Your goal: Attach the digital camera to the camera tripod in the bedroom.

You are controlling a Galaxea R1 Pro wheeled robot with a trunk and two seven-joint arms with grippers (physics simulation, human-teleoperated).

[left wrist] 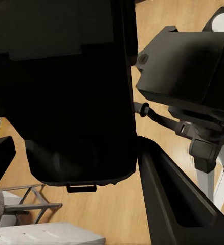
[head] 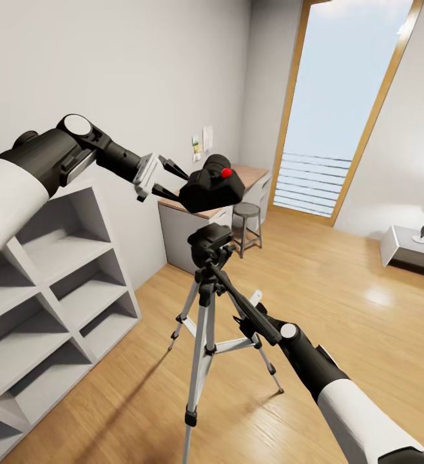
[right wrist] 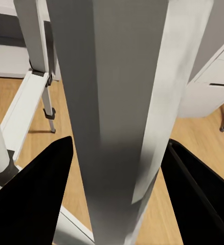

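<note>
Black boxy digital camera [head: 211, 185] with red button held just above the camera tripod [head: 207, 303] head, left gripper [head: 172, 181] fingers spread wide around its end, right gripper [right wrist: 114, 196] fingers spread either side of a silver tripod leg, contact unclear.

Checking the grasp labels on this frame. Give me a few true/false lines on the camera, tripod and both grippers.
1. The left gripper holds the camera. True.
2. The camera already sits on the tripod head. False: it hangs in the air above the head, apart from it.
3. The right gripper's jaws stand on either side of a tripod leg. True.
4. The tripod lies tipped over on the floor. False: it stands upright on its legs.
5. The stool stands by the desk. True.
</note>
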